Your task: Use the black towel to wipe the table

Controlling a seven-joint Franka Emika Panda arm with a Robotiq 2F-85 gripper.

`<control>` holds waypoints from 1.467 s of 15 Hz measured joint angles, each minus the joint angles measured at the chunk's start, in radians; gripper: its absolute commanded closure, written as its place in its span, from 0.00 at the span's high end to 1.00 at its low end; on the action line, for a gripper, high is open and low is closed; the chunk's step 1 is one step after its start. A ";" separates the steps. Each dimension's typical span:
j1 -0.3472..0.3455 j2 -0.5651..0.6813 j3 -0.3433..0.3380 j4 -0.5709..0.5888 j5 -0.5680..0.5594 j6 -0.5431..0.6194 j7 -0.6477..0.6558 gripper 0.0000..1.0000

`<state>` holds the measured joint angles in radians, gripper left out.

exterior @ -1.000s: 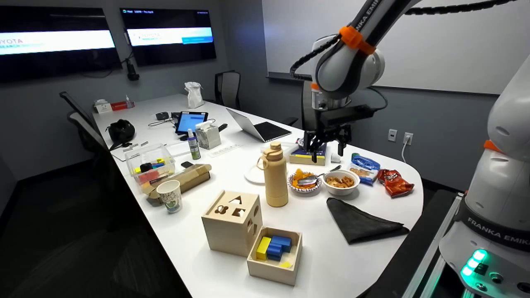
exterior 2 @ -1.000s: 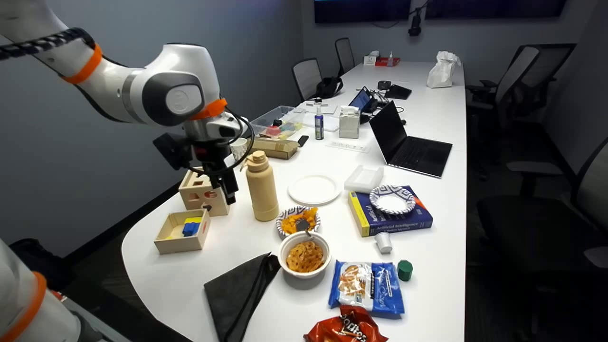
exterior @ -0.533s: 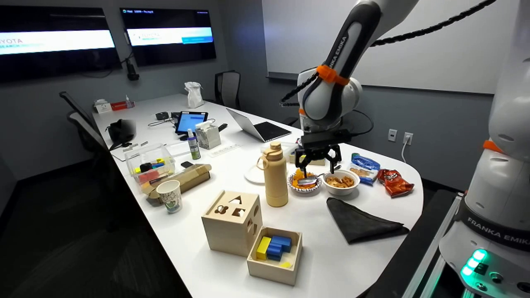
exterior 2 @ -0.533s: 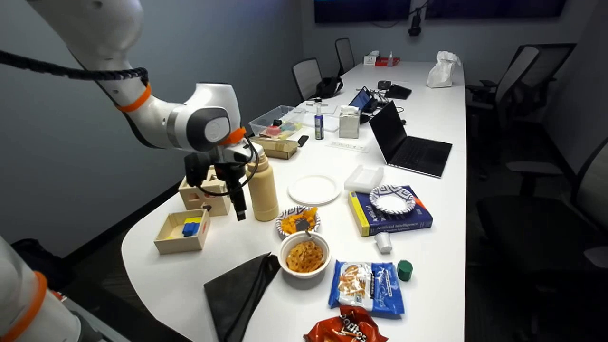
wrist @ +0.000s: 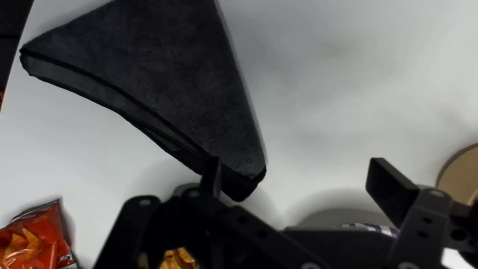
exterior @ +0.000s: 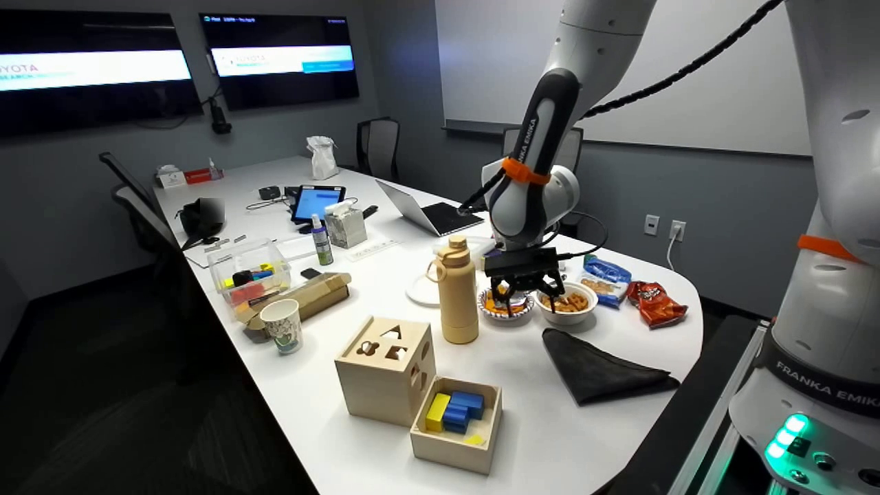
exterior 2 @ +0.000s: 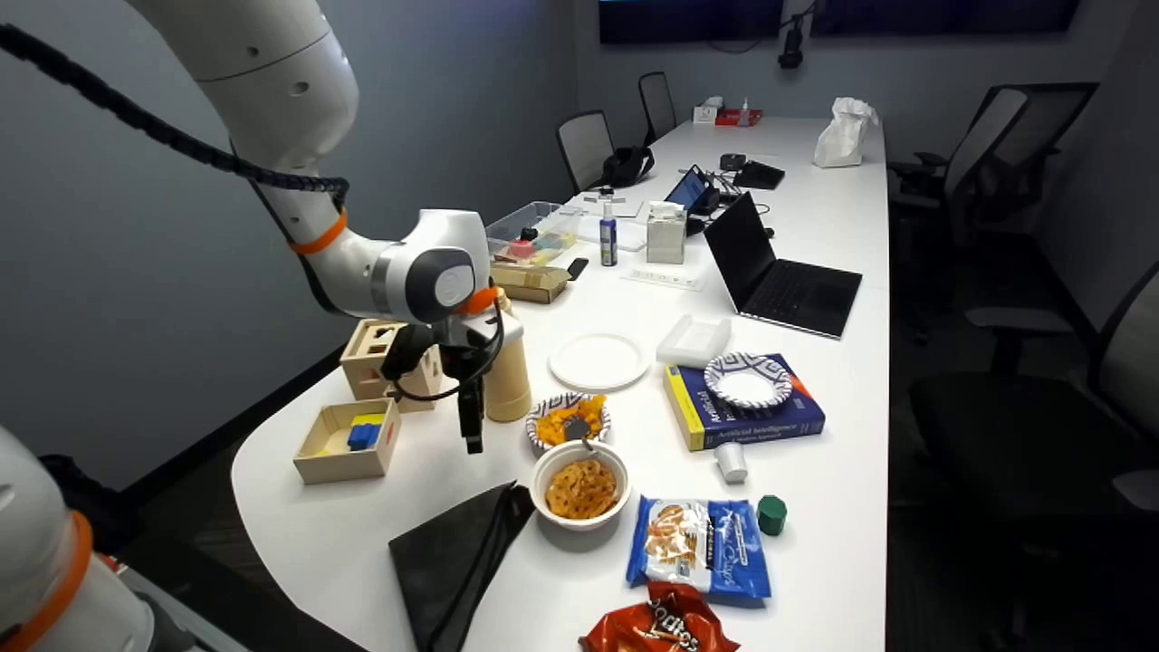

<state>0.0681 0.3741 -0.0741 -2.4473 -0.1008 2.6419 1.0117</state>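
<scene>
Just beside the white bowl of crisps (exterior: 568, 319), the black towel (exterior 2: 453, 561) begins: its narrow folded tip lies there on the desk (exterior: 550, 440). Over the desk near that bowl hangs the tool (wrist: 293, 168), its two sides wide apart and gripping nothing. The towel should be light, limp and hard to damage, probably grippy rather than slippery; I would pinch the layered tip, where stacked edges look thickest, keeping clear of the bowl's rim. Farther from the bowl, it spreads broad and flat, so a hold there may catch only one ply, and the far end will likely drag.
</scene>
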 measured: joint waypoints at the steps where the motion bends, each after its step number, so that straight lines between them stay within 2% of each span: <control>1: 0.000 0.025 -0.009 0.016 0.016 0.000 0.000 1.00; 6: -0.004 0.122 -0.053 0.069 0.092 0.000 0.000 1.00; 15: -0.013 0.232 -0.066 0.118 0.196 0.000 -0.002 1.00; 16: -0.014 0.239 -0.069 0.122 0.201 0.000 -0.002 0.95; 17: -0.014 0.246 -0.071 0.127 0.205 0.000 -0.002 0.73; 19: -0.014 0.257 -0.076 0.138 0.210 -0.001 -0.002 0.70; 22: -0.014 0.272 -0.082 0.152 0.212 -0.003 -0.002 0.45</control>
<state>0.0536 0.6464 -0.1557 -2.2948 0.1110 2.6394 1.0100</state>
